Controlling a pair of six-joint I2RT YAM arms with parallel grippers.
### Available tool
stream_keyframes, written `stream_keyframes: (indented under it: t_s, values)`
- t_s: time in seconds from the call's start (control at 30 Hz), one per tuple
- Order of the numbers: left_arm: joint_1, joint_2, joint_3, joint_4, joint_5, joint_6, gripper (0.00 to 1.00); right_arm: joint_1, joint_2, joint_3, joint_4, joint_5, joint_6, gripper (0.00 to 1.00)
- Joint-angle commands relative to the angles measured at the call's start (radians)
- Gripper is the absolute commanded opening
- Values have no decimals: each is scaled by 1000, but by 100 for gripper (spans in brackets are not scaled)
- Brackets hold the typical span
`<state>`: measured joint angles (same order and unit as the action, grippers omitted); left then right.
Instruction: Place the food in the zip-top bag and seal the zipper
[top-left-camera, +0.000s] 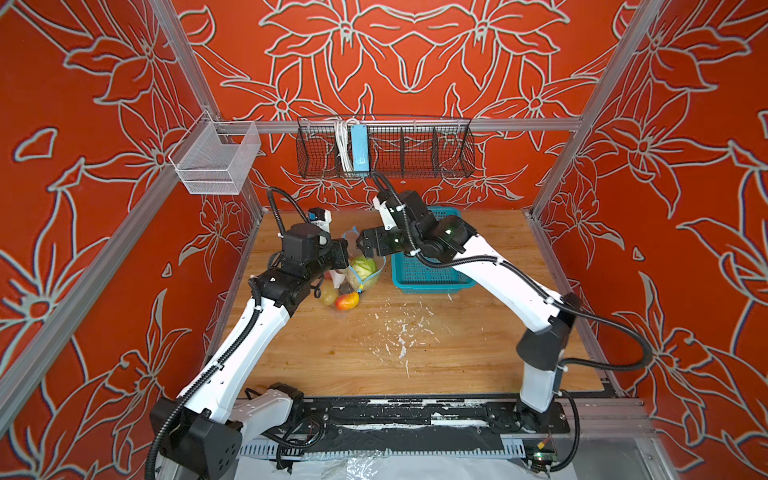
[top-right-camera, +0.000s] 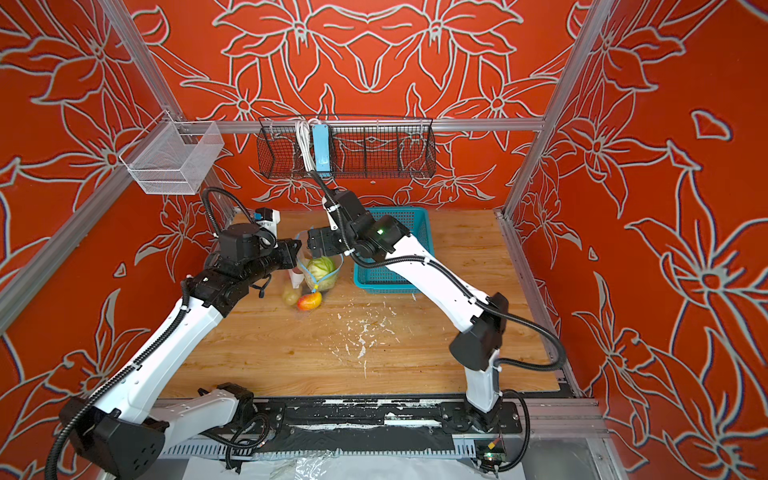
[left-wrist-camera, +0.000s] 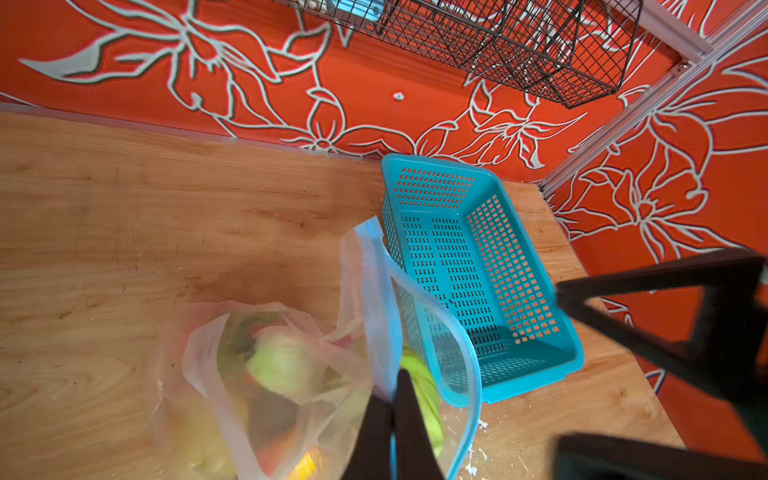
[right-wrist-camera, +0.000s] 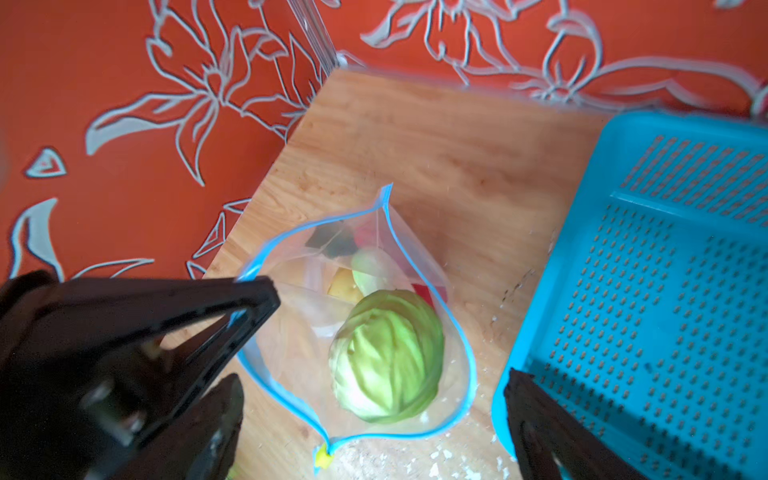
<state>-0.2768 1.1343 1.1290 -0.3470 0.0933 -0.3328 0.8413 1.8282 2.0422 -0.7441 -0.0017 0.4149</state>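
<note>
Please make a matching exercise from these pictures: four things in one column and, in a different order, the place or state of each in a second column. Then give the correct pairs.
Things
1. round green toy cabbage
2. teal perforated plastic basket
3. left tool
4. right tool

Places or states
A. shut on the blue rim of the clear zip-top plastic bag
B. on the wooden table, beside that bag
C. open, near the bag's mouth
D. inside the bag

Pairs: 1-D, 2-B, 3-A, 4-C
</note>
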Motion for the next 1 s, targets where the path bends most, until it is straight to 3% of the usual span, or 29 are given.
stream_keyframes:
  t_s: [0.0, 0.13, 0.33, 0.43, 0.5, 0.73, 0.83, 0.97]
  values:
    - [-4, -9, -18, 61, 40, 20, 0, 1, -95, -106, 139, 74, -135, 98]
    - [-4, 24, -15, 74, 91, 31, 0, 3, -176, -234, 227, 62, -304, 98]
    - [-5, 71, 8, 93, 183, 46, 0, 3, -180, -223, 122, 78, -450, 98]
    - [-5, 110, 47, 71, 201, 42, 0, 3, -204, -242, 115, -17, -519, 95]
    - [-6, 134, 74, 52, 203, 39, 0, 4, -260, -325, 183, -114, -577, 98]
    - [-14, 184, 89, 32, 171, 0, 0, 4, -443, -684, 572, -100, -590, 98]
    - [-26, 191, 75, 49, 155, -14, 0, 6, -468, -691, 524, -97, -640, 98]
    - [-55, 213, 92, 58, 145, -21, 0, 7, -508, -722, 452, -228, -768, 98]
